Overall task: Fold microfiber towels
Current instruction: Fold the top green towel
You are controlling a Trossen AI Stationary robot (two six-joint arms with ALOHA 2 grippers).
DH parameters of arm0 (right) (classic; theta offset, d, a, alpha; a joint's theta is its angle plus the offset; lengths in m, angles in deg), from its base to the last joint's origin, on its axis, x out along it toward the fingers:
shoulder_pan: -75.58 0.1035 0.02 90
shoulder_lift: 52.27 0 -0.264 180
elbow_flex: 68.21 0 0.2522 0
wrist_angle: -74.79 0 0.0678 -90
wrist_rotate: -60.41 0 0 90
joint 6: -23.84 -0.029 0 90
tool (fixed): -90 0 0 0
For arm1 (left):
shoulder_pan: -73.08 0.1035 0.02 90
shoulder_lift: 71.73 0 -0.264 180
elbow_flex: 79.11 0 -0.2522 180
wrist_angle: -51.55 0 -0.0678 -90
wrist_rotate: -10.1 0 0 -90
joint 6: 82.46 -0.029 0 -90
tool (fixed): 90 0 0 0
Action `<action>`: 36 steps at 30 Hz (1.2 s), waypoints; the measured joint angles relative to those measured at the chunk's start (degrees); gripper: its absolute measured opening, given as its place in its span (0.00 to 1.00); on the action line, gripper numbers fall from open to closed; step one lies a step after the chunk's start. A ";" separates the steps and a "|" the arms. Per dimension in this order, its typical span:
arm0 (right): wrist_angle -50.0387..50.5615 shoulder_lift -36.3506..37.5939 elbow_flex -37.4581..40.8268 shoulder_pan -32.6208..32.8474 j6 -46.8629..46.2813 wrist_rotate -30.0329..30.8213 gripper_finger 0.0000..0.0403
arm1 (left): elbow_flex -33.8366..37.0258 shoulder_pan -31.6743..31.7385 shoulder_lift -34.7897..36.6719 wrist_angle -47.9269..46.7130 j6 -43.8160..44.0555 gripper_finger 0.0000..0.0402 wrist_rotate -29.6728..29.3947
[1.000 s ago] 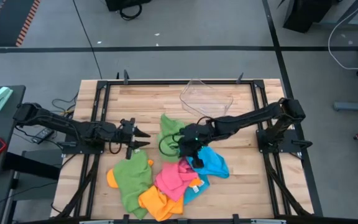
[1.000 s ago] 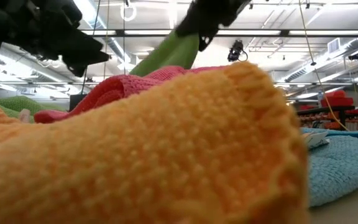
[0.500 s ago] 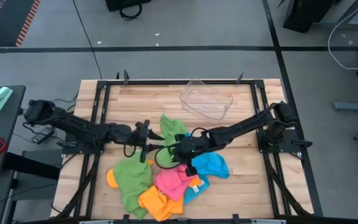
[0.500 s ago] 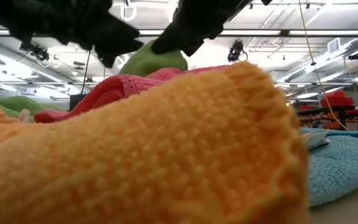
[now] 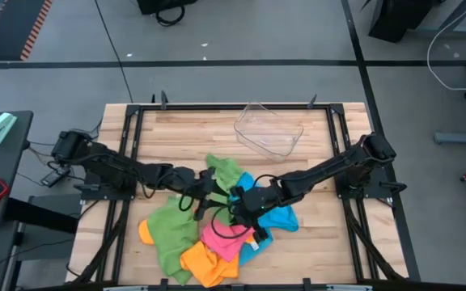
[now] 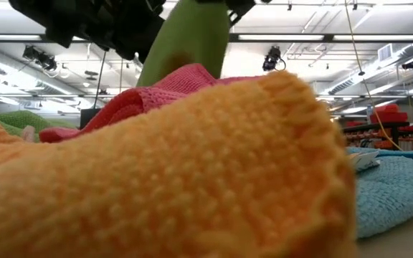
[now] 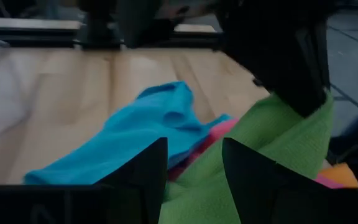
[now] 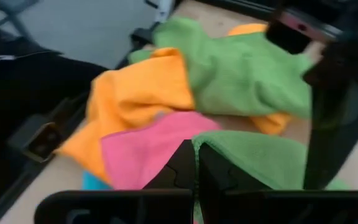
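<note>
High view: we see the right gripper (image 5: 241, 200) pinching a green towel (image 5: 223, 173) at mid-table above the pink towel (image 5: 226, 236), orange towel (image 5: 203, 263) and blue towel (image 5: 275, 212), while the left gripper (image 5: 203, 194), fingers spread, meets the same green cloth beside it.

No readable text, labels, brands or numbers on anything in view.
</note>
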 joint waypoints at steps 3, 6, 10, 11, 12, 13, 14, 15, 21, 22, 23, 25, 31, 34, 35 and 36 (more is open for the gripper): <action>-0.17 -0.23 1.45 0.86 -0.41 0.09 0.02 | -0.89 -0.32 -2.46 -0.17 -1.17 0.40 2.50; -1.18 -0.23 3.47 1.20 -2.36 0.21 0.02 | -1.35 -0.48 -4.09 -0.46 -0.95 0.40 4.17; -0.66 -0.25 4.90 2.02 -4.96 -1.88 0.02 | -1.30 -0.61 -4.88 -2.84 1.77 0.40 4.59; -0.87 -0.25 5.31 2.37 -5.24 -3.03 0.02 | -1.27 -0.88 -4.88 -3.21 2.59 0.40 4.59; -0.97 -0.25 5.87 2.68 -5.76 -4.32 0.02 | -1.30 -1.23 -4.86 -3.56 3.55 0.40 4.59; -0.52 -0.25 6.29 2.85 -6.42 -5.67 0.02 | -1.32 -1.78 -4.72 -4.29 3.93 0.40 4.68; -0.49 -0.27 6.68 3.15 -6.99 -7.28 0.02 | -1.29 -2.38 -4.52 -5.43 4.48 0.40 5.24; -0.57 -0.28 6.91 3.36 -7.56 -8.91 0.02 | -1.25 -2.87 -4.44 -5.87 5.24 0.40 6.11; -0.70 -0.30 7.75 4.63 -8.44 -12.01 0.02 | -1.71 -5.30 -4.42 -6.70 7.91 0.40 9.14; -0.93 -0.30 7.75 4.70 -8.56 -12.36 0.02 | -2.10 -5.43 -4.42 -6.76 7.80 0.40 9.14; -0.89 -0.30 7.75 4.89 -8.58 -13.16 0.02 | -2.70 -5.53 -4.42 -6.68 7.70 0.40 9.12; -0.66 -0.30 7.75 4.91 -9.09 -14.65 0.02 | -3.96 -5.20 -4.42 -6.70 7.25 0.40 8.37; -0.51 -0.30 7.75 4.96 -11.93 -16.23 0.02 | -6.70 -2.63 -4.37 -9.59 3.49 0.40 -0.33; -0.21 -0.30 7.75 5.17 -12.52 -15.47 0.02 | -7.44 -0.10 -4.34 -14.48 3.07 0.40 -3.15; -0.20 -0.30 7.75 5.23 -12.56 -15.20 0.02 | -7.59 0.88 -4.34 -16.04 2.99 0.41 -3.31; -0.23 -0.30 7.75 5.26 -12.44 -14.84 0.02 | -7.63 1.74 -4.34 -16.81 2.97 0.41 -3.38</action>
